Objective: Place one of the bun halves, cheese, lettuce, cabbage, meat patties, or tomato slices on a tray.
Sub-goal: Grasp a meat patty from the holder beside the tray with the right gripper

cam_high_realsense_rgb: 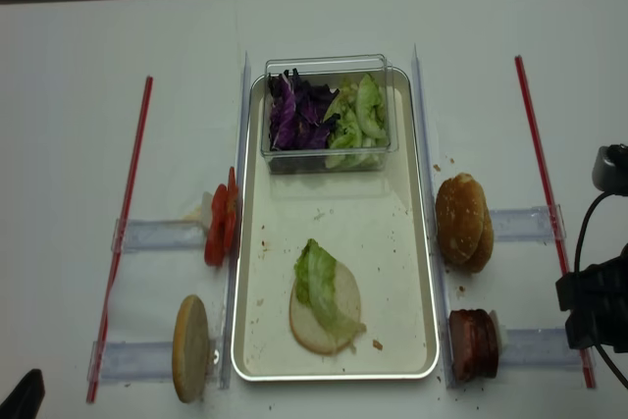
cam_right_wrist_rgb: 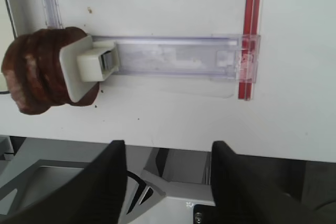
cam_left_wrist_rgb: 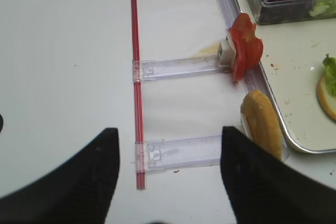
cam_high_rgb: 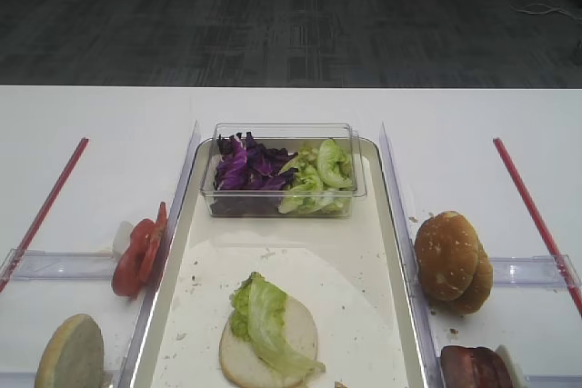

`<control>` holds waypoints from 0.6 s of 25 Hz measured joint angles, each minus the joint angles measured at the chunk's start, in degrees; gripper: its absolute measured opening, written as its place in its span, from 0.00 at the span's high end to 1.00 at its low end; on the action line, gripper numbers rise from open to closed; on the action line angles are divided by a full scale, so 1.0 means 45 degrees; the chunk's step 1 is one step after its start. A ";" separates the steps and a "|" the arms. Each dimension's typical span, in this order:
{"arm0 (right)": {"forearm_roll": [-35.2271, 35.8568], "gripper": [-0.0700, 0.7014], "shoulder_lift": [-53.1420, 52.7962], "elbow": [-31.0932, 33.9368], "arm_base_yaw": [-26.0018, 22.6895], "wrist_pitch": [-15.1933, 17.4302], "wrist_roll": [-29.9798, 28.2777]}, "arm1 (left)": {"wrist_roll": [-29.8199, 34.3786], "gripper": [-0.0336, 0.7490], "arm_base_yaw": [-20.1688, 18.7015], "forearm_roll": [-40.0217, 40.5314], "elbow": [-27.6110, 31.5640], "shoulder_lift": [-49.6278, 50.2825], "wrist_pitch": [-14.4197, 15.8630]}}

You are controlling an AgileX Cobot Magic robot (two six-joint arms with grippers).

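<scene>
Right gripper (cam_right_wrist_rgb: 164, 177) fingers (cam_right_wrist_rgb: 107, 177) spread wide, nothing between, over the desk, right of the meat patties (cam_right_wrist_rgb: 39, 71). Left gripper (cam_left_wrist_rgb: 170, 174) jaws also apart, empty, toward the desk's near left corner. Tray (cam_high_realsense_rgb: 412, 242) at desk centre: pale bun half (cam_high_realsense_rgb: 319, 316) w/ lettuce (cam_high_realsense_rgb: 316, 280) on top, toward its near edge.

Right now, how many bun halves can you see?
4: one flat half on the tray, under lettuce; one on edge left of the tray; two domes stacked on the right. More may hide behind.
</scene>
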 joint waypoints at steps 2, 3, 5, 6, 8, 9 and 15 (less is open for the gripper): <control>0.0083 0.42 0.0000 0.0000 0.0026 0.0050 -0.0020 | 0.0000 0.41 0.0000 0.0000 0.0000 0.0000 0.0000; 0.0084 0.42 0.0000 -0.0017 0.0137 0.0056 -0.0020 | 0.0000 0.41 0.0000 0.0000 0.0000 0.0000 0.0000; 0.0191 0.42 0.0032 -0.0110 0.0537 0.0102 -0.0020 | 0.0000 0.41 0.0000 0.0000 0.0000 0.0000 0.0000; 0.0217 0.42 0.0062 -0.0177 0.0757 0.0102 0.0014 | 0.0000 0.41 0.0000 0.0000 0.0000 0.0000 0.0000; 0.0276 0.42 0.0234 -0.0358 0.1344 0.0102 0.0211 | 0.0000 0.41 0.0000 0.0000 0.0000 0.0000 0.0000; 0.0301 0.42 0.0333 -0.0477 0.1604 0.0049 0.0393 | 0.0000 0.41 0.0000 0.0000 0.0000 0.0000 0.0000; 0.0327 0.48 0.1011 -0.1221 0.3562 -0.0259 0.1314 | 0.0000 0.41 0.0000 0.0000 0.0000 0.0000 0.0000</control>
